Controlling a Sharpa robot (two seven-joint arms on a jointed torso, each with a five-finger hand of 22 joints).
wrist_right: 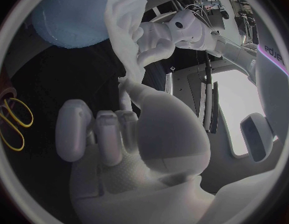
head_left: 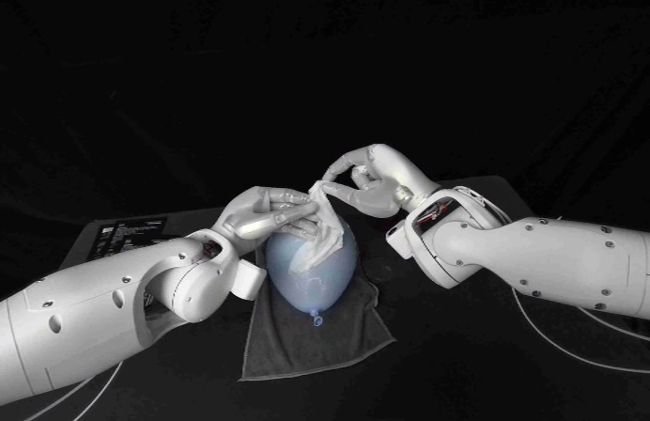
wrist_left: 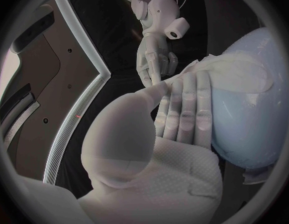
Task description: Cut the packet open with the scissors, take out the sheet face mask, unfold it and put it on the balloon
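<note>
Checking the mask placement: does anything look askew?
Yes: the mask hangs bunched in a narrow strip between the left hand and right hand, draped over part of the balloon, not spread flat over it.

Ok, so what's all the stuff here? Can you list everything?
balloon: one, pale blue, lying on the towel
mask: one, white, draped over the balloon's top
towel: one, dark grey, spread on the table under the balloon
scissors: one pair, yellow handles, lying on the table
board: one, dark with white print, far left of the table
table: one, black
left hand: silver, holds the mask at the balloon
right hand: silver, pinches the mask's top
</note>
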